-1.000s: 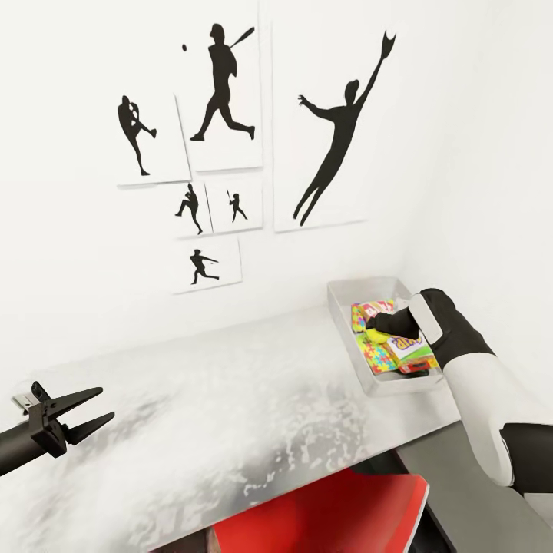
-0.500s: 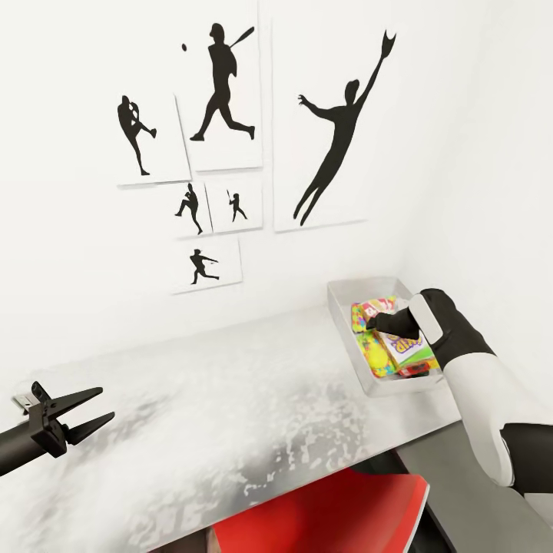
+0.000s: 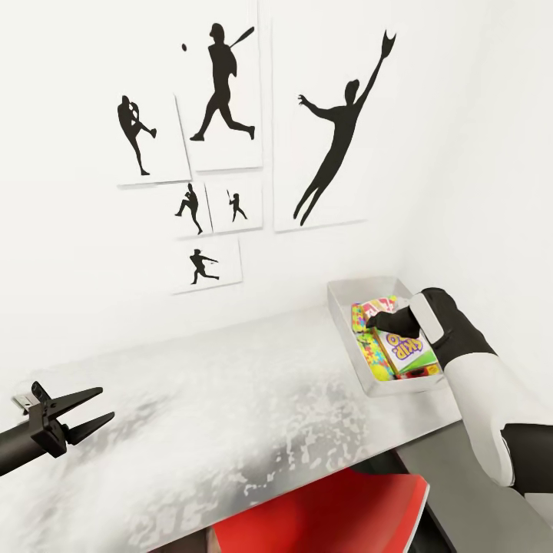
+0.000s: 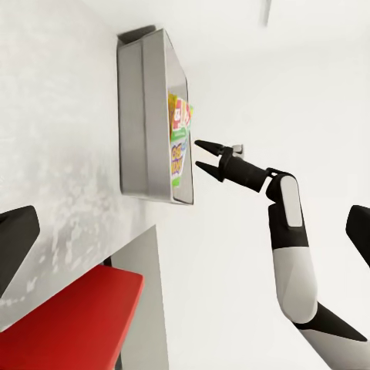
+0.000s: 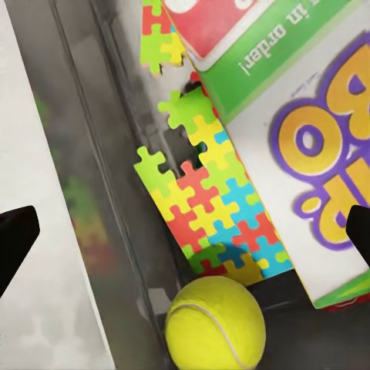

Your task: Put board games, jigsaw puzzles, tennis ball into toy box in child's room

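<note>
The toy box [image 3: 344,330] is seen at the far right end of the table [image 3: 230,399], close to the wall. Inside it a jigsaw puzzle [image 5: 212,208] lies flat on the floor of the bin, with a second puzzle's green and yellow pieces [image 5: 163,38] showing just beyond it. A white board game [image 5: 308,154] with a green edge and purple-and-orange lettering is laid partly over the puzzle, and a red-banded box [image 5: 223,23] is glimpsed at its far side. The tennis ball [image 5: 214,322] rests on the bin's floor beside the wall, just next to the puzzle's edge and free of any grip.

The right gripper [image 4: 206,156] is held above the bin's contents, its two black fingers spread apart with nothing between them; in the right wrist view the fingertips [image 5: 15,239] appear at opposite edges, wide of the ball.

The left gripper [image 3: 86,407] is seen low at the near left of the table, well apart from the bin, its fingers parted and empty.

A red chair seat [image 3: 322,514] is tucked under the table's near edge, and baseball silhouette prints [image 3: 223,92] are hung on the white wall
</note>
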Available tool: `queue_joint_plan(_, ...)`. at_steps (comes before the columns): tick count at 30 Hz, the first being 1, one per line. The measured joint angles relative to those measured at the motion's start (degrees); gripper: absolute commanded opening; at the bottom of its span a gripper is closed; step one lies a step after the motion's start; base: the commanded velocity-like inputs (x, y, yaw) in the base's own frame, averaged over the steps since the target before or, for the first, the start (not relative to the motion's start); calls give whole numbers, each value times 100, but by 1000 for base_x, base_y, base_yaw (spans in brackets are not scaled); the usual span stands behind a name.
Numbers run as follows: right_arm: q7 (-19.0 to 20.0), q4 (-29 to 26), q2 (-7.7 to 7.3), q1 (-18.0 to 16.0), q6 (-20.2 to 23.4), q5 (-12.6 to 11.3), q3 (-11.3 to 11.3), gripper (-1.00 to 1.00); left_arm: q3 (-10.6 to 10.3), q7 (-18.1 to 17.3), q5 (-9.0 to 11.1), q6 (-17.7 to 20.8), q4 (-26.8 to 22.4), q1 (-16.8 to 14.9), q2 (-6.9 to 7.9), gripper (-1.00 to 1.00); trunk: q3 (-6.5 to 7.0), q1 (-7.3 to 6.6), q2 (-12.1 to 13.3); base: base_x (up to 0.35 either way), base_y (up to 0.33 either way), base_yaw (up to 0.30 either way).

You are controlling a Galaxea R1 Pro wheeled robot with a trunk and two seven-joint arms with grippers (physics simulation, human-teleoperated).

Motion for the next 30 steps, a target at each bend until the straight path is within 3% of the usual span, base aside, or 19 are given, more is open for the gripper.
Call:
queue_joint_plan(9, 93, -63, -5, 0, -1, -60, -49, 100, 5, 0, 0, 0, 0, 0, 0, 100, 0, 0, 0, 0, 0, 0)
queue_joint_plan(18, 194, -691, -9, 56, 0, -102, -52, 100, 9, 0, 1, 0, 0, 0, 0, 100, 6, 0, 0, 0, 0, -2)
queue_joint_plan(30, 222, -844, -24, 111, 0, -167, -69, 100, 7, 0, 1, 0, 0, 0, 0, 100, 93, 0, 0, 0, 0, -53)
